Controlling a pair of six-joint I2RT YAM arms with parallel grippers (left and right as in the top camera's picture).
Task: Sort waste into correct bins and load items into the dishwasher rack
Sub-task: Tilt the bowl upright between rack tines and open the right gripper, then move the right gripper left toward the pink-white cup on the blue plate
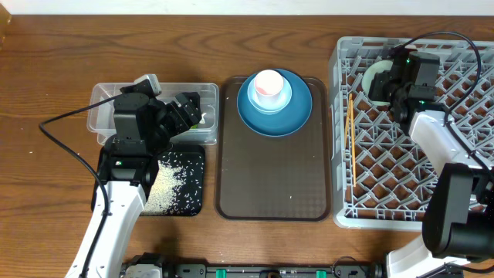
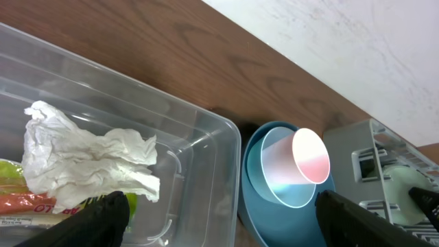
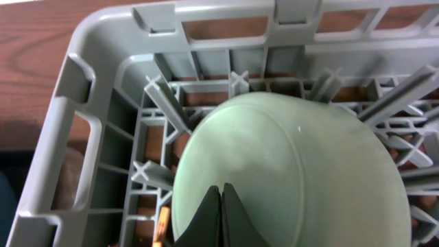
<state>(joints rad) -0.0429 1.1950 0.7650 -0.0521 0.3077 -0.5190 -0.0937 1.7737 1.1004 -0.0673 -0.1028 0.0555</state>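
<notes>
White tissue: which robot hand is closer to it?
Left. The left gripper hangs open above the clear tub where the white tissue lies. The right gripper is shut, far away, by the mint-green bowl in the grey rack.

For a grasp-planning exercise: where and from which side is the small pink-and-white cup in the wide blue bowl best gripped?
Likely at the rim of the small pink-and-white cup, from above, pinching the wall inside and out: its mouth appears to face up, and the wide blue bowl rings its lower wall, hindering a side approach.
</notes>
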